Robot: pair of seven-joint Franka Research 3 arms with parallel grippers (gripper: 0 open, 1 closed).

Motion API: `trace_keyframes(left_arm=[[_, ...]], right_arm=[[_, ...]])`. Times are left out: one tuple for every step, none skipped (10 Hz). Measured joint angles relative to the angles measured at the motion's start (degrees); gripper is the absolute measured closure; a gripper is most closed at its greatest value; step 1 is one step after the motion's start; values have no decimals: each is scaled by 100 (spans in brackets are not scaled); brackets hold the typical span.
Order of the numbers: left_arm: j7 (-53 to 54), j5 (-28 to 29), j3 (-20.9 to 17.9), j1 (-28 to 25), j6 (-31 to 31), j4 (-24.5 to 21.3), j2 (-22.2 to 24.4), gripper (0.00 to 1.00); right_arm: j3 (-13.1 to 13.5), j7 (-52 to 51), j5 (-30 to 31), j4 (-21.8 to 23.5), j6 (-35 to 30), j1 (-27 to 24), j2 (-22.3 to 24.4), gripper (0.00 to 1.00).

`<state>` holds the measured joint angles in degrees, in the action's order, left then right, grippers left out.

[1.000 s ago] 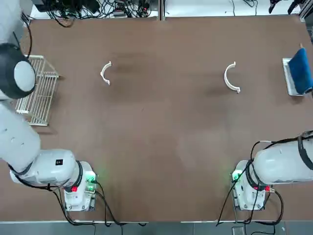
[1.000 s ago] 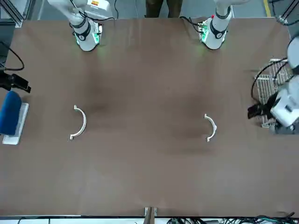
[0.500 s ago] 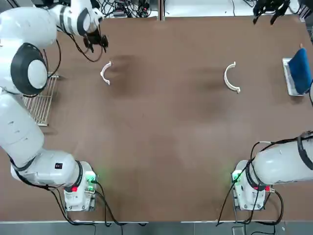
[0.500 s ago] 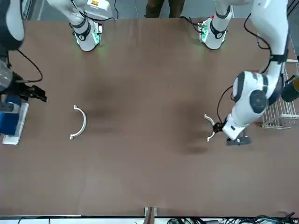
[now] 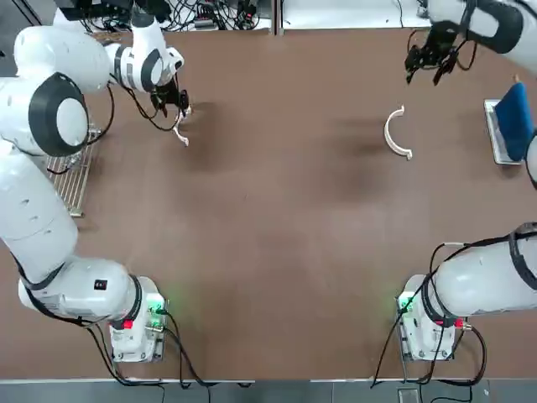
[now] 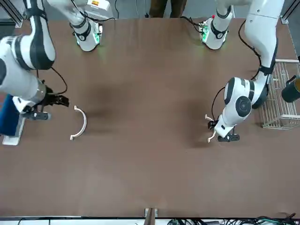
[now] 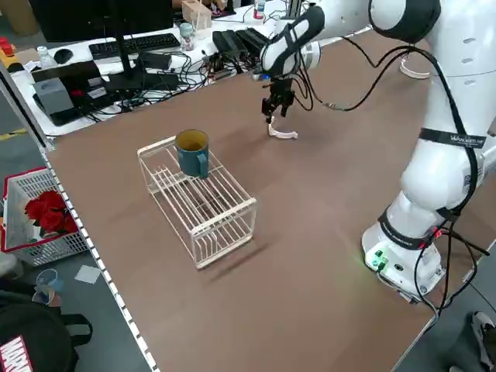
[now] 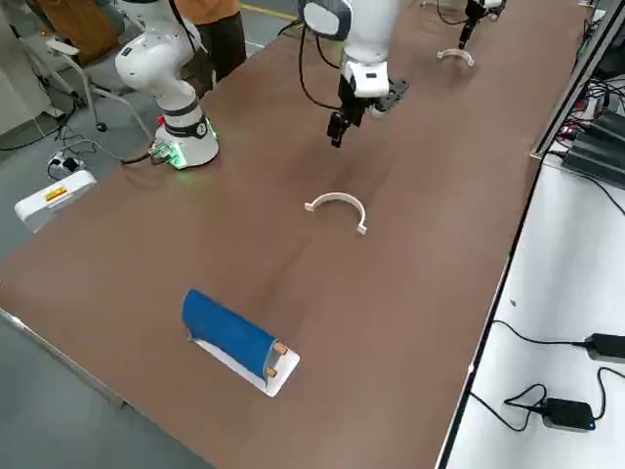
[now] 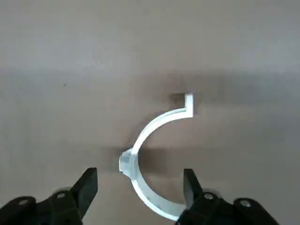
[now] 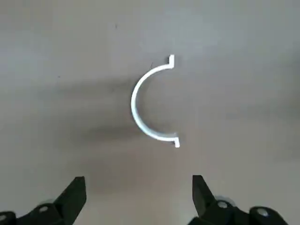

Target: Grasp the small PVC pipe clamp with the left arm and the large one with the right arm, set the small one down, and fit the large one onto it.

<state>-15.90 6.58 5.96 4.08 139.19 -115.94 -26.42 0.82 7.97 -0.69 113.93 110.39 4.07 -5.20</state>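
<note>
At ten o'clock on the worktop, left gripper (image 9: 136, 187) hangs wide-open, empty, over the small clamp (image 9: 152, 154), light, springy, best pinched mid-arc; right gripper (image 10: 136, 197) likewise above the large clamp (image 10: 150, 105)

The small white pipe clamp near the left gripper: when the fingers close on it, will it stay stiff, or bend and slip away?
The small clamp is a thin open half-ring, so it may flex a little when squeezed. It looks light and lies flat on the bare table, so a touch from the open left gripper could slide it. It seems unlikely to roll.

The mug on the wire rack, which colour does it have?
The mug is teal blue, best seen in the left side view, on the wire rack.
</note>
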Motion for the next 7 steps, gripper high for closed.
trace_keyframes(left_arm=[[10, 66, -1, 1, 166, -67, -90, 23], [10, 208, -2, -1, 318, -88, -217, 31], [10, 333, -5, -22, 396, -88, -330, 33], [11, 393, -6, -81, 446, -87, -392, 41], [34, 420, 5, -145, 463, -78, -390, 47], [40, 447, -2, -194, 464, -71, -390, 50], [41, 448, -1, -212, 465, -48, -389, 67]], right_arm=[[-24, 152, -1, 238, 367, 89, -64, 0], [-53, 275, -2, 495, 735, 155, -116, 0], [-122, 386, -3, 723, 1075, 187, -163, 0], [-193, 502, -3, 940, 1449, 206, -208, 0], [-226, 556, -3, 1161, 1851, 221, -282, 0], [-231, 567, -3, 1380, 2275, 222, -387, 0], [-224, 567, -3, 1568, 2675, 220, -515, 0]])
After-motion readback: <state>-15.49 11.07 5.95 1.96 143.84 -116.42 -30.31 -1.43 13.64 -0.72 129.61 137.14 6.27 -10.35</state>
